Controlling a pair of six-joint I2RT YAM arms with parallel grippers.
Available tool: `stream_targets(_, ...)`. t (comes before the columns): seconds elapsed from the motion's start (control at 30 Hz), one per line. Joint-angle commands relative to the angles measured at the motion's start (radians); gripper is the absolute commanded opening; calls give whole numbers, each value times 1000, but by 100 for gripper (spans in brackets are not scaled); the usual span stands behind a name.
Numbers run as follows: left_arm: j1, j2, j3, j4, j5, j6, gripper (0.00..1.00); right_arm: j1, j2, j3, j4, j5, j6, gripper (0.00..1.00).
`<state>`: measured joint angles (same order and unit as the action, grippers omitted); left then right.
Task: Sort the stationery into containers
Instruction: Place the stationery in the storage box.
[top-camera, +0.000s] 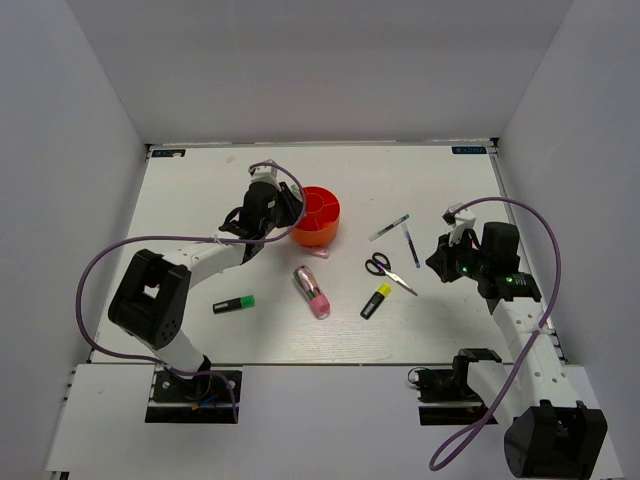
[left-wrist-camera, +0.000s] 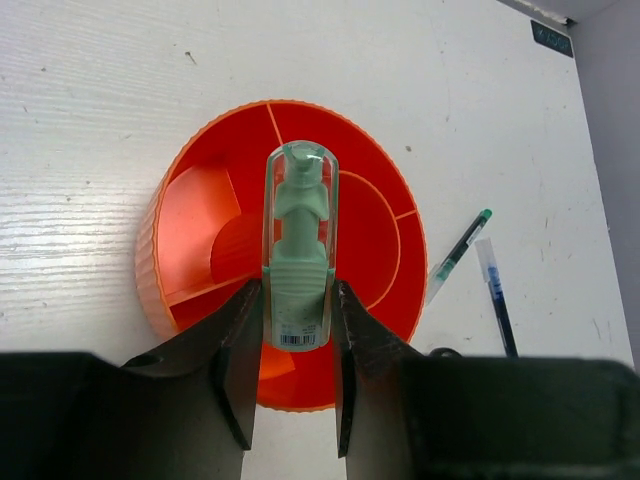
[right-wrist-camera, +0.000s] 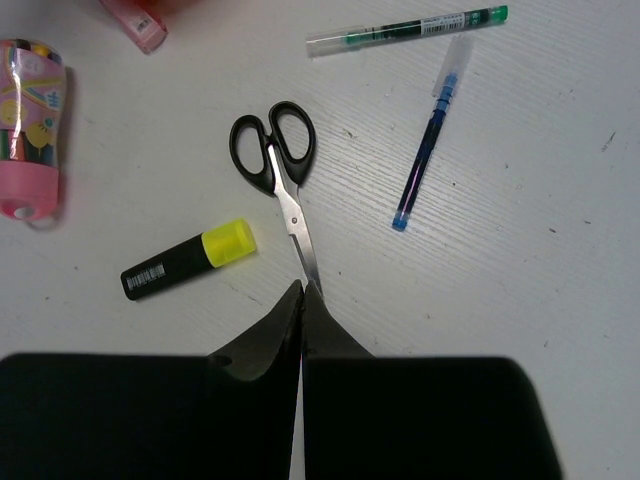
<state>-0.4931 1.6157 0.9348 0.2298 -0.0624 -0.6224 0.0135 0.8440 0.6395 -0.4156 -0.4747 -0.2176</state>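
Observation:
My left gripper (left-wrist-camera: 297, 300) is shut on a pale green stick with a clear cap (left-wrist-camera: 298, 230). It holds the stick over the round orange-red organiser (left-wrist-camera: 185, 215), above the central cup. The organiser (top-camera: 325, 212) sits at the table's middle back, beside the left gripper (top-camera: 272, 208). My right gripper (right-wrist-camera: 302, 290) is shut and empty, and hovers over the blade tip of the black-handled scissors (right-wrist-camera: 272, 150). In the top view the right gripper (top-camera: 443, 265) is right of the scissors (top-camera: 386, 268). The yellow highlighter (top-camera: 376, 300), green marker (top-camera: 233, 304), pink-ended clear pencil case (top-camera: 312, 291) and thin clear pen (top-camera: 388, 227) lie on the table.
A blue-tipped clear pen (top-camera: 411, 246) lies beside the thin clear pen, and shows in the right wrist view (right-wrist-camera: 428, 140). White walls enclose the table on three sides. Purple cables loop off both arms.

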Motion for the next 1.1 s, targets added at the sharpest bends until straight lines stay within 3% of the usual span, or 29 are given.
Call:
stream_targets(0.0,-1,-8,-2,45,-20,-16,1,0,-2,23,17,-16,-5,0)
stream_targets(0.13,-2,0,10,11,-20,-13,3,-1,-5,23,20,-18,-5,0)
stream_targets(0.33,-2,-5,10,-29,-17,1,34,-1,-3,25,17,-16,-3,0)
stream_targets(0.37,-1,-7,9,-40,-16,4,43,-1,-2,25,15,-18,-3,2)
stream_targets(0.4,-4,-7,9,-46,-14,6,45,0,-2,25,15,-19,-5,3)
stream_targets(0.47,-2,-8,10,-50,-14,7,57,-1,-5,25,15,-21,-3,14)
stream_targets(0.6,-2,-19,22,-59,-8,16,70,-1,-2,26,12,-22,-5,31)
stream_targets(0.77,-7,-62,71,-95,1,56,71,-1,-5,28,11,-24,-6,34)
stream_targets(0.83,-16,-91,79,-115,1,81,59,-3,-3,25,9,-30,-9,34)
stream_targets(0.87,-18,-123,79,-131,9,116,47,-4,-5,23,11,-33,-11,28)
stream_targets(0.9,-24,-140,79,-148,9,133,7,-3,-5,25,9,-38,-15,20)
stream_targets(0.93,-27,-208,85,-276,6,144,0,-3,-6,22,8,-39,-23,9)
stream_targets(0.97,-32,-226,104,-341,1,183,0,-3,-6,19,8,-41,-28,0)
stream_targets(1.0,-42,-247,130,-412,-4,200,0,0,-11,17,8,-45,-34,0)
stream_targets(1.03,-42,-288,140,-645,-19,208,0,0,-11,11,8,-50,-43,0)
stream_targets(1.07,-41,-298,174,-720,-27,252,0,-3,-11,9,11,-65,-51,1)
